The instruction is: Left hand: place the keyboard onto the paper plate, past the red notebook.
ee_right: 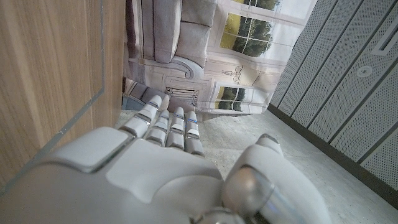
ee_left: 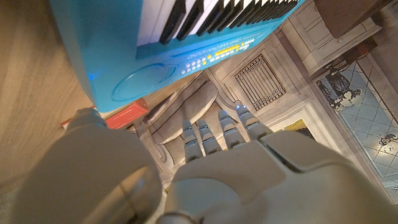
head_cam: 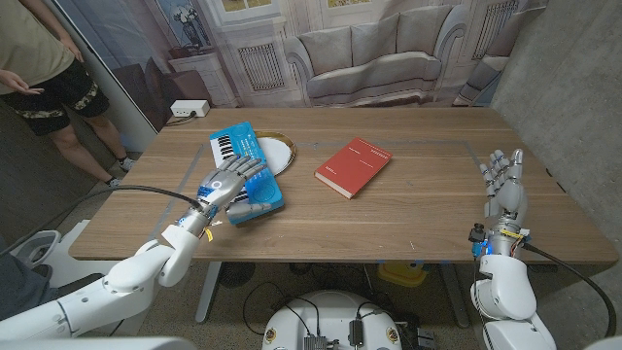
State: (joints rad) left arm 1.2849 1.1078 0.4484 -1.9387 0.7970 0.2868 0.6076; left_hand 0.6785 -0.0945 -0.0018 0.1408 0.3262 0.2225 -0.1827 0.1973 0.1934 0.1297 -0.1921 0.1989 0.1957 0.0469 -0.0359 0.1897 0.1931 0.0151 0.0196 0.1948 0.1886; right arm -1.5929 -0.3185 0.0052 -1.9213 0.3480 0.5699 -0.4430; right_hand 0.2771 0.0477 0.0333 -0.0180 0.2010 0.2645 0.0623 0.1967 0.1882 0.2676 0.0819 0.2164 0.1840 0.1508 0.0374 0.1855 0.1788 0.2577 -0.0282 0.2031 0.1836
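Your left hand [head_cam: 229, 185] has its fingers spread and reaching over the near end of the blue toy keyboard [head_cam: 245, 165]; whether it actually grips the keyboard can't be told from these pictures. The keyboard, smooth glossy plastic with black and white keys, lies slantwise with its middle across the round white paper plate [head_cam: 275, 152], whose rim shows beside it. The red notebook [head_cam: 353, 166], a flat matte rectangle, lies well apart toward the middle of the wooden table [head_cam: 418, 209]. Your right hand [head_cam: 504, 182] stands upright near the table's right edge, fingers straight and apart, holding nothing.
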